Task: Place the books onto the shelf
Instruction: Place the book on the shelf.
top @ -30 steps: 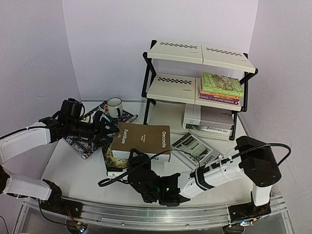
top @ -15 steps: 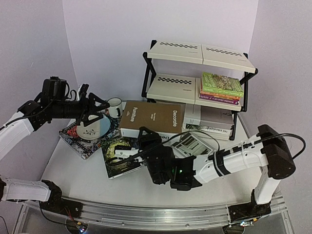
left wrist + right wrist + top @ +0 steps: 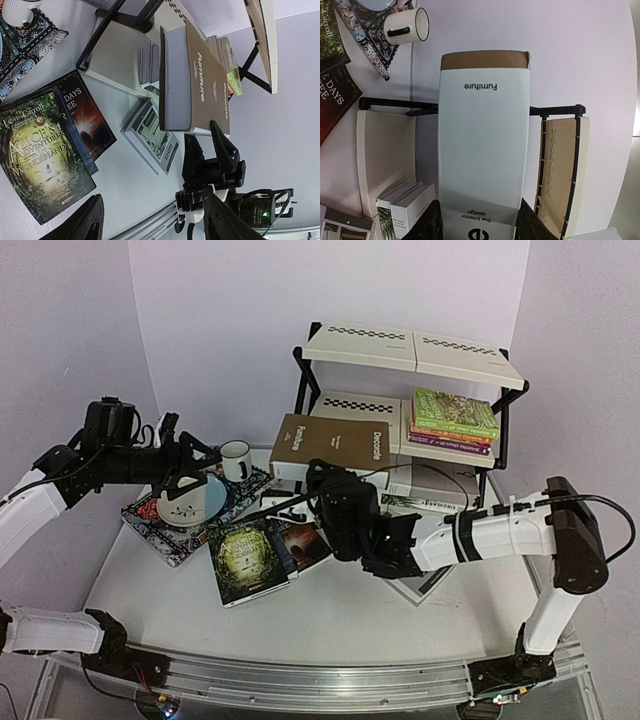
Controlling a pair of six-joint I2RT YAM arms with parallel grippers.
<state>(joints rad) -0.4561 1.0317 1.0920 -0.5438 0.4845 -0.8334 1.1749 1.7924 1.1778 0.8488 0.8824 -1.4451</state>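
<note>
My right gripper [image 3: 325, 478] is shut on the near edge of the brown "Decorate" book [image 3: 335, 443] and holds it in the air in front of the shelf [image 3: 410, 345], at its middle tier. The book [image 3: 484, 135] fills the right wrist view between both fingers [image 3: 432, 225]. Several books [image 3: 455, 412] lie stacked on the middle tier's right half, and white ones [image 3: 430, 480] on the bottom tier. A green Alice book [image 3: 245, 558], a dark red book [image 3: 305, 540] and a grey-white book [image 3: 152, 135] lie on the table. My left gripper [image 3: 195, 462] hangs open and empty at the left.
A white mug [image 3: 236, 458] stands behind a blue-white plate [image 3: 190, 502] that lies on a patterned placemat [image 3: 150, 530] at the left, under my left gripper. The right arm [image 3: 480, 535] stretches across the table's right half.
The right gripper has lifted the brown book off the table and carried it back toward the shelf. The left gripper has left the book's edge and pulled back to the left.
</note>
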